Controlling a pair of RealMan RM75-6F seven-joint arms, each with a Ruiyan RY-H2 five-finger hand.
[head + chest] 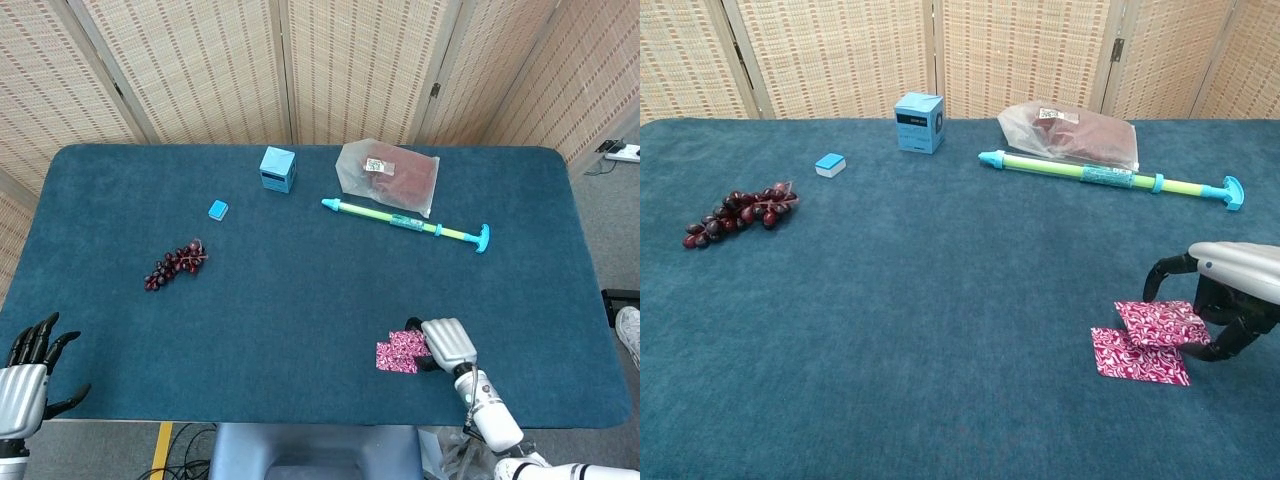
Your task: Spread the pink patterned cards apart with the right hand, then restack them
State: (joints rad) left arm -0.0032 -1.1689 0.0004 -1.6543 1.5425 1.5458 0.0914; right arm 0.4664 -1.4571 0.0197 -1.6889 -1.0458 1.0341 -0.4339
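Chest view: right hand (1225, 300) pinching upper card (1158, 323).

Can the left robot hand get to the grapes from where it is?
Probably yes. The left robot hand sits open at the near table corner, and only bare cloth lies between it and the grapes.

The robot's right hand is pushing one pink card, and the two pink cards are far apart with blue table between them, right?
Not quite. The right hand is on one pink card, but that card already overlaps the other pink card. No blue table shows between them. The chest view shows this best.
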